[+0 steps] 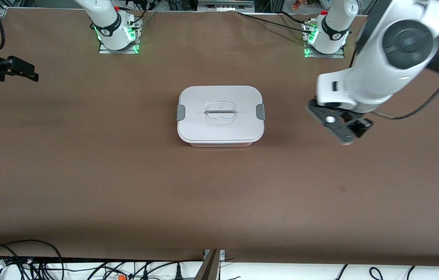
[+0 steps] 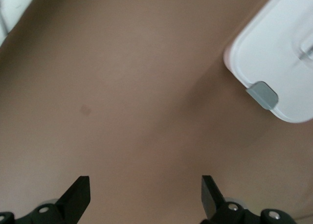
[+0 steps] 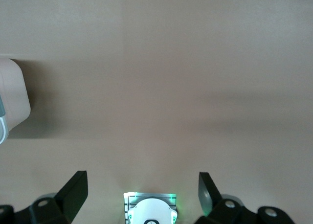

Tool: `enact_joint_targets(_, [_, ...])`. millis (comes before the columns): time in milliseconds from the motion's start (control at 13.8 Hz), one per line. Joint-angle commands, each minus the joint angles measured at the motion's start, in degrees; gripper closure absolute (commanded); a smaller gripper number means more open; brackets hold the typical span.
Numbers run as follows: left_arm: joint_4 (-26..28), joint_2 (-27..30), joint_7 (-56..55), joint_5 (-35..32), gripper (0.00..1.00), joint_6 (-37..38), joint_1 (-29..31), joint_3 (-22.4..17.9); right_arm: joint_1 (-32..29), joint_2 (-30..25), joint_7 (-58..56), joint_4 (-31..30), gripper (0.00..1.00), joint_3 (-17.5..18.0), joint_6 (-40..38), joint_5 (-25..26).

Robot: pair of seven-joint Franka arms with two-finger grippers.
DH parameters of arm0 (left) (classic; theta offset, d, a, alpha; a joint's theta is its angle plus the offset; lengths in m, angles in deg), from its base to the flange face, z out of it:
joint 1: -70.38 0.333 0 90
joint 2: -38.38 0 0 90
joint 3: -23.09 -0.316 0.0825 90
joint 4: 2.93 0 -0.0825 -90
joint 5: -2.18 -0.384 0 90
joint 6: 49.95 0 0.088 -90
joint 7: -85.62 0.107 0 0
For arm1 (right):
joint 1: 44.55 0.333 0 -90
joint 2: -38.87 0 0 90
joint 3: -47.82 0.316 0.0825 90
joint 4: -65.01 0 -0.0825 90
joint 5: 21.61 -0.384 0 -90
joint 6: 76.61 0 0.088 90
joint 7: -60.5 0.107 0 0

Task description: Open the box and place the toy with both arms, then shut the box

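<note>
**Brown tabletop, shut tub at its middle, both grippers wide and empty**

Matte brown sheeting covers the table (image 1: 126,186), smooth apart from one small darker fleck toward the left arm's end. Working across the front view from its left edge: the right gripper (image 1: 23,70), black and angular, hangs over the brown sheet at the right arm's end of the table, well apart from the box. Its wrist view shows two wedge-shaped black fingers (image 3: 73,192) set far apart with only bare sheet and the arm's white base showing between them, so it grips nothing. That same view takes in the right arm's white base (image 3: 150,212) with its green lights, and one rounded pinkish corner of the tub.

Next comes the box (image 1: 220,114), resting on the middle of the table. It is a rounded-rectangular tub of translucent pinkish plastic, capped by a flat white lid (image 1: 219,128) that sits fully down. A grey clip (image 1: 181,112) lies at each short end of the lid, and a clear recessed handle (image 1: 220,112) with a thin bar marks its centre. No toy shows in any view.

Last, the left gripper (image 1: 340,128) hangs over the sheet just beside the box's end nearest the left arm, not touching it. Its fingers (image 2: 78,197) stand fully spread and hold nothing. The white glossy left arm (image 1: 390,54), with a dark grey round joint, fills the upper corner.
</note>
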Motion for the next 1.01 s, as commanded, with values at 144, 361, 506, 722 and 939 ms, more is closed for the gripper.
enact_joint_targets(144, [14.95,15.51,-13.81,6.99,0.0,-8.01,0.54,-12.24,-0.04,0.08,-0.66,0.63,0.0,-0.3,-0.09,-1.12])
enact_joint_targets(361, [28.45,24.94,-13.9,14.99,0.0,-13.41,-5.7,-25.62,-0.04,0.07,-0.92,0.63,0.0,-0.3,0.0,-1.12])
enact_joint_targets(506, [28.55,24.61,-13.64,13.25,0.0,-14.21,-6.08,-26.35,-0.04,0.08,-0.92,0.63,0.0,-0.3,0.0,-1.12])
enact_joint_targets(722, [25.58,21.37,-14.08,12.27,0.0,-11.85,-5.81,-26.09,-0.04,0.07,-0.92,0.63,0.0,-0.3,0.0,-1.12])
enact_joint_targets(939, [24.86,20.74,-14.08,12.27,0.0,-11.49,-5.63,-26.17,-0.04,0.08,-0.92,0.63,0.0,-0.3,0.0,-1.12])
